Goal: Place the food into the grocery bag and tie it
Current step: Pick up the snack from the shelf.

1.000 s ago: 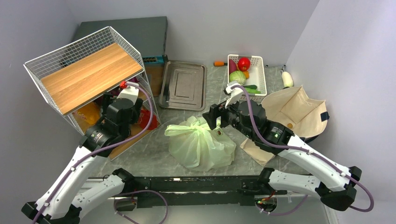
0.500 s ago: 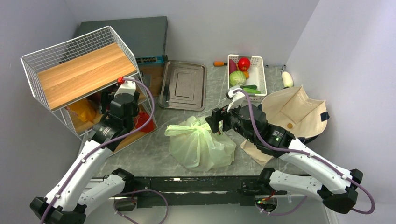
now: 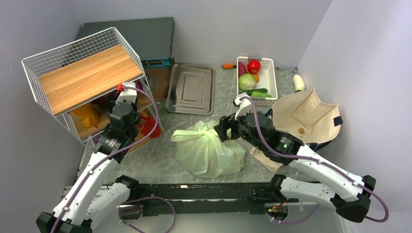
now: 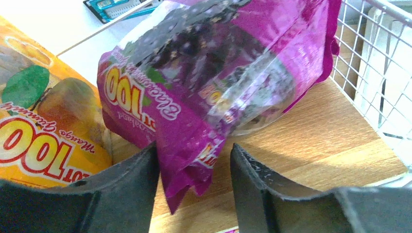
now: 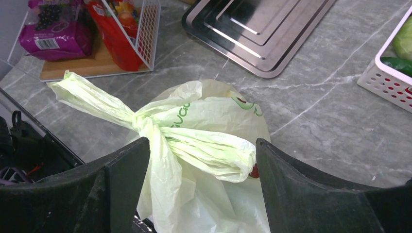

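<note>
At the middle of the grey marble desk [image 3: 158, 160] sits the grocery bag [image 3: 209, 153], pale-green plastic, bulging, with its loop handles drawn into a knot [image 5: 143, 120] at the top; what it holds cannot be made out through the plastic. The right claw [image 5: 201, 145] hovers over that knot with its jaws spread wide, one finger on each side of the twisted handles, clamped on nothing. To the left stands a white wire rack [image 3: 68, 44] with a wooden board [image 3: 87, 77] across its top. On its middle wooden shelf [image 4: 311, 131] lie an orange mango pouch [image 4: 43, 121] and a purple fruit pouch [image 4: 218, 73], and on the shelf below a red pouch [image 5: 116, 43]. The left claw [image 4: 194, 148] reaches into the middle level, its fingers straddling the bottom corner of the purple pouch; a gap shows between the pouch and one finger, so the closing jaws are not yet gripping. Behind the bag lies a stainless steel tray [image 3: 190, 89]. Beside it a white perforated basket [image 3: 273, 77] carries a red round fruit [image 3: 253, 66], a green cabbage [image 3: 247, 81] and a cucumber [image 3: 260, 92]. A beige canvas tote [image 3: 306, 114] stands open at the right.
</note>
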